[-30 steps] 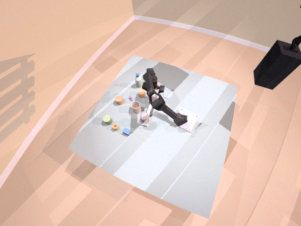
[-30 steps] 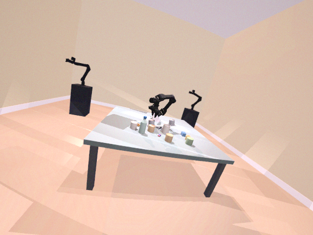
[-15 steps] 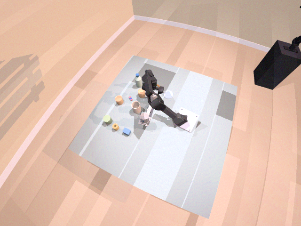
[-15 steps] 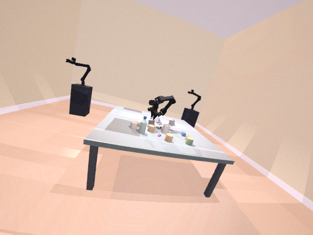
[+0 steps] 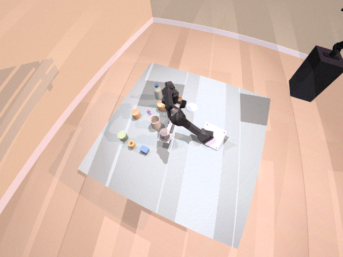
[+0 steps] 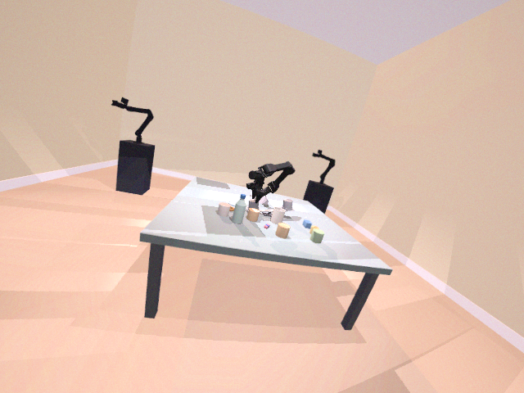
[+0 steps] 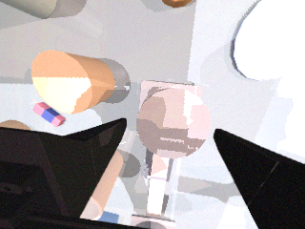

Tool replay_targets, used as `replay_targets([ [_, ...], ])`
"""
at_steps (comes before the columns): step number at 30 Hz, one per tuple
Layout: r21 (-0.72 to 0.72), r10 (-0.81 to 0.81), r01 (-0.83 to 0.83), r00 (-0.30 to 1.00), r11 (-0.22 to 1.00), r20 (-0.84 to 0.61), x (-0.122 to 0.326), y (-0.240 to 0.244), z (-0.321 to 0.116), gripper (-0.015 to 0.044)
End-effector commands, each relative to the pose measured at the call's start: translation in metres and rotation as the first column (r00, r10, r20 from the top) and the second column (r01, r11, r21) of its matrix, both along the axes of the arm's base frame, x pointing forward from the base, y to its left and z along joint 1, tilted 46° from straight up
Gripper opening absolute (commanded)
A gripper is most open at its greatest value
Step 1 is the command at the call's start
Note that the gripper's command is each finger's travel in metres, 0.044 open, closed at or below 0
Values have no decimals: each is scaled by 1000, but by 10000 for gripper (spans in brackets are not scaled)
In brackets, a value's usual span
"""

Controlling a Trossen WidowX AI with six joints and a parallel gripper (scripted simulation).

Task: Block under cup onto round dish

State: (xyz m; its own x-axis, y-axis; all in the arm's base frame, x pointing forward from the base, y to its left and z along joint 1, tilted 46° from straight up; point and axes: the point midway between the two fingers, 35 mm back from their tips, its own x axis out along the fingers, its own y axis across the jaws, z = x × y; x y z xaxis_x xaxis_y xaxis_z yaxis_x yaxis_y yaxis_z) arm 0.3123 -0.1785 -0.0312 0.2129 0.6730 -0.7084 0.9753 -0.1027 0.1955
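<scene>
The gripper [image 7: 171,128] is open and empty, pointing down above one end of the balance. Its fingertips appear on either side of one upside-down pinkish cup [image 7: 173,121] [image 6: 253,205]; the wrist view does not show clearly how far above or around it they are. The other matching cup [image 5: 164,134] [image 6: 287,204] stands on the opposite end. The balance [image 7: 155,196] has a narrow beam between its two end plates; its tilt cannot be told. The white round dish [image 5: 192,107] [image 7: 269,40] shows no cup or block on it. The block is visible.
Near the balance stand an open pinkish cup [image 5: 155,122] [image 6: 277,215], an orange cylinder [image 5: 161,106] [image 7: 71,81] and a tall bottle [image 5: 157,93] [image 6: 239,211]. A pink-blue eraser [image 5: 148,112] [image 7: 49,114], green cylinder [image 5: 122,136] and blue block [image 5: 144,149] lie farther out.
</scene>
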Motion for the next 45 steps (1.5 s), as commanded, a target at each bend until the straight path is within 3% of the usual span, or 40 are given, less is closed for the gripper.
replay_targets([
  [1, 7, -3, 3, 1000, 1000, -5, 1, 6, -5, 440],
  [23, 10, -2, 2, 1000, 1000, -4, 6, 29, -28, 440],
  [26, 10, -2, 2, 1000, 1000, -4, 6, 29, -28, 361],
  [35, 10, -2, 2, 1000, 1000, -4, 6, 29, -28, 301],
  [45, 8, -3, 3, 1000, 1000, -4, 6, 23, -23, 39],
])
